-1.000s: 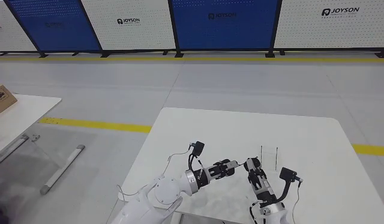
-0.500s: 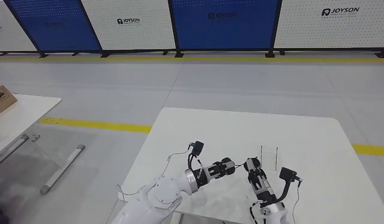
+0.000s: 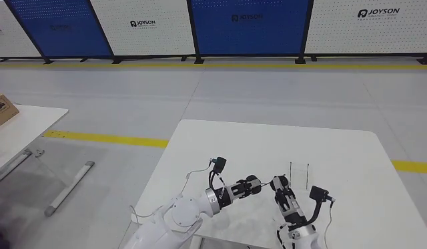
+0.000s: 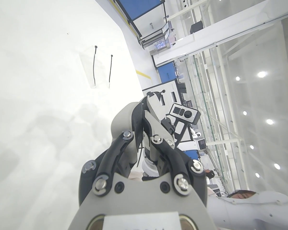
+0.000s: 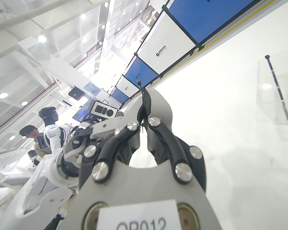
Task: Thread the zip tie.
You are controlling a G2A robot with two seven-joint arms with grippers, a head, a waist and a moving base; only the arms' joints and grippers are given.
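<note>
Right hand point(image 5: 145, 96) pinches the zip tie point(image 5: 139, 82), its strap mostly hidden.

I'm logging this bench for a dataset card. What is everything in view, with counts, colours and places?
table: one, white, under both arms.
held zip tie: one, black, pinched between the two claws above the table.
spare zip ties: two, black, side by side on the clear stand.
clear stand: one, transparent, on the table beyond the claws.
partition panels: several, blue and white, across the floor behind.
side table: one, white, apart from the work table.
left claw: one, grey and black, shut on the held zip tie.
right claw: one, grey and black, shut on it too.
</note>
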